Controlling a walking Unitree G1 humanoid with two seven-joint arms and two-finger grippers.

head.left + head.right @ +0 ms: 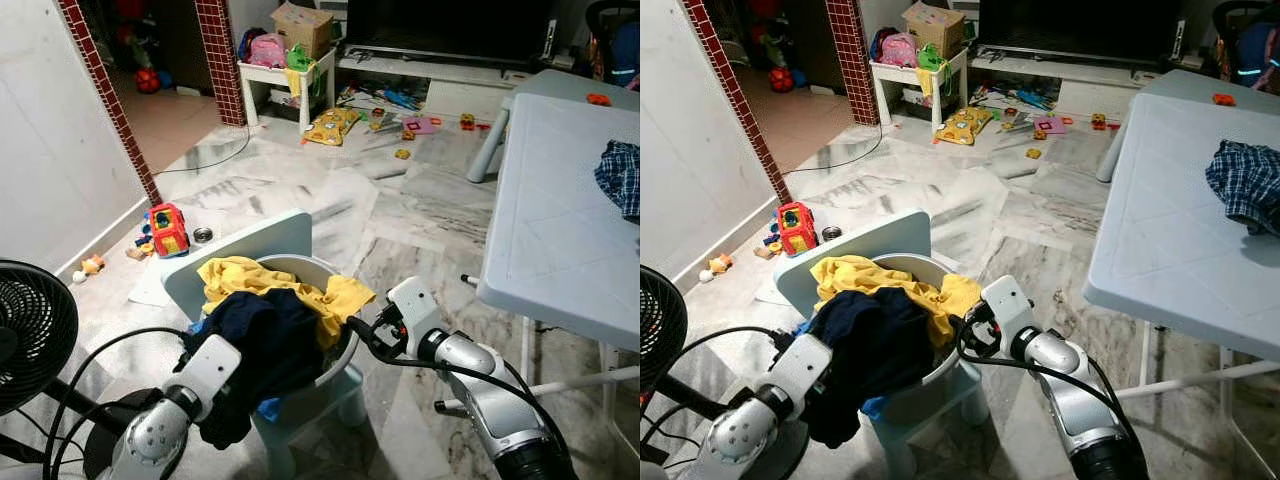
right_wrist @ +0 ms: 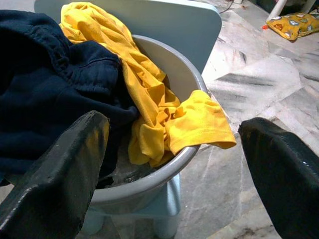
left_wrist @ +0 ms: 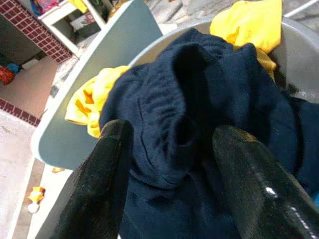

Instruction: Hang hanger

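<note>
Both silver arms reach toward a grey plastic basin seated on a pale blue child's chair. Left gripper stands spread wide around a dark navy garment, its fingers not yet closed on the cloth. Right gripper is fully spread and empty, near the basin rim by a yellow shirt. No hanger can be made out, so the task appears barely begun. Head views alone show a checked cloth on the white plastic table.

left gripper fingers apart; right gripper spread wide
</note>
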